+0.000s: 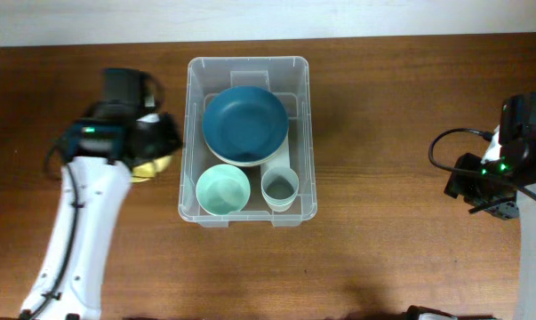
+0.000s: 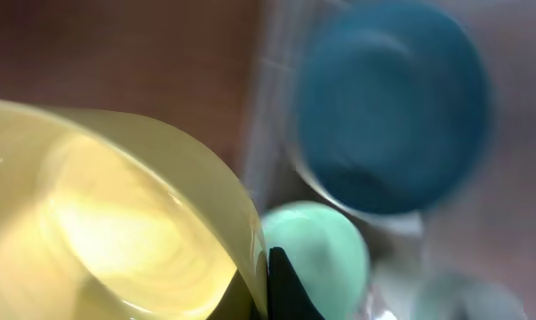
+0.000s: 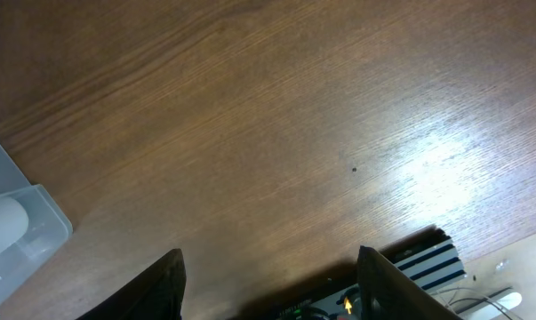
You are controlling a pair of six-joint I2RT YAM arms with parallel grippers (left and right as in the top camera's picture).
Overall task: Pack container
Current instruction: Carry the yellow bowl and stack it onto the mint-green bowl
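Overhead, the container (image 1: 247, 138) sits in the middle of the wooden table (image 1: 383, 107), long side running away from me, and it already has things in it. A dark blue plate (image 1: 245, 123) fills the far half, with a mint green bowl (image 1: 223, 190) in the near left corner and a pale, clear-looking cup (image 1: 279, 188) just beside it in the near right corner. Off to its left, close to the wall of the bin but outside it, the left gripper (image 1: 150, 140) is over a yellow bowl (image 1: 157, 164), most of which is hidden under the black wrist. From the left wrist camera that yellow bowl (image 2: 99, 222) looms huge and blurred in the foreground, and one dark finger (image 2: 290, 289) presses right against the outside of its rim, so the left tool looks clamped on the bowl's edge; the second finger is inside the rim. Beyond it I can make out the blue plate (image 2: 392, 107) and the mint bowl (image 2: 316, 253), both soft with blur. The right arm (image 1: 516, 173) stands well apart at the far right edge of the table. Its wrist view shows the right gripper (image 3: 268, 289) with its two fingers spread wide over bare wood, nothing between them, and a corner of the container (image 3: 23, 236) at the left edge.
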